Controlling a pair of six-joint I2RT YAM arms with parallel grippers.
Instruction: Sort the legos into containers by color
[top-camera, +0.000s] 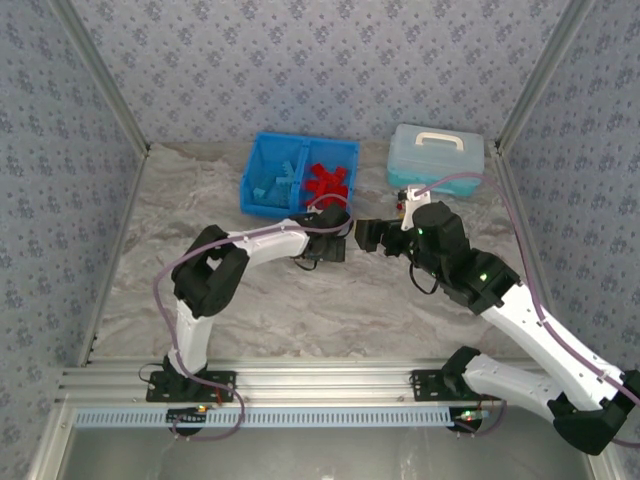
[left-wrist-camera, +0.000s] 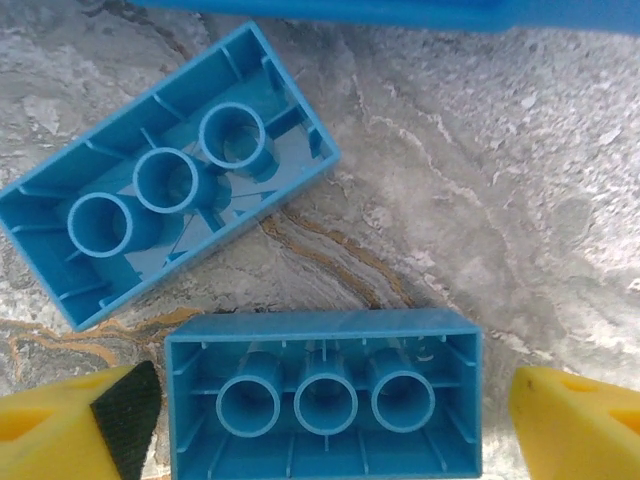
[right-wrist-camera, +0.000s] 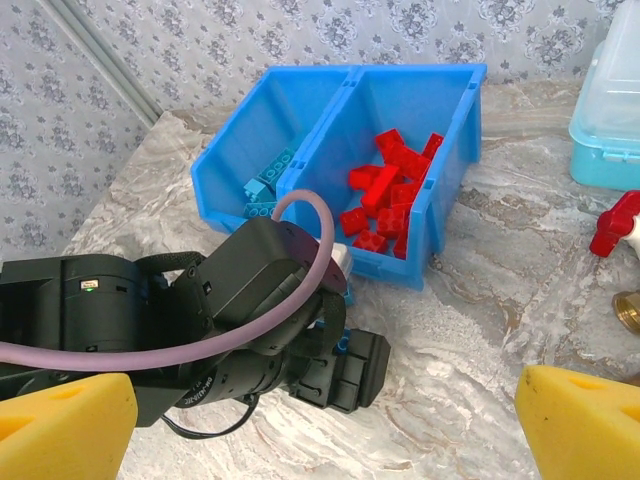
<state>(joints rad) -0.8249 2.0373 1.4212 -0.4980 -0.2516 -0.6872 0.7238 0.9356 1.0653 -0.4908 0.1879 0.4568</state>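
Marble table (left-wrist-camera: 500, 200), blue legos (left-wrist-camera: 325, 400), left fingers (left-wrist-camera: 575, 425) apart

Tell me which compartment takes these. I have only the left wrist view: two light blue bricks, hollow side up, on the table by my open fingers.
Observer: In the blue bin, light blue bricks lie in the left compartment and red bricks in the right one.
Operator: Where is the bin from me?
Observer: Just beyond the left gripper, which sits at the near wall in front of the red side.
Operator: Is the right arm close?
Observer: The right gripper hovers open just right of your wrist.
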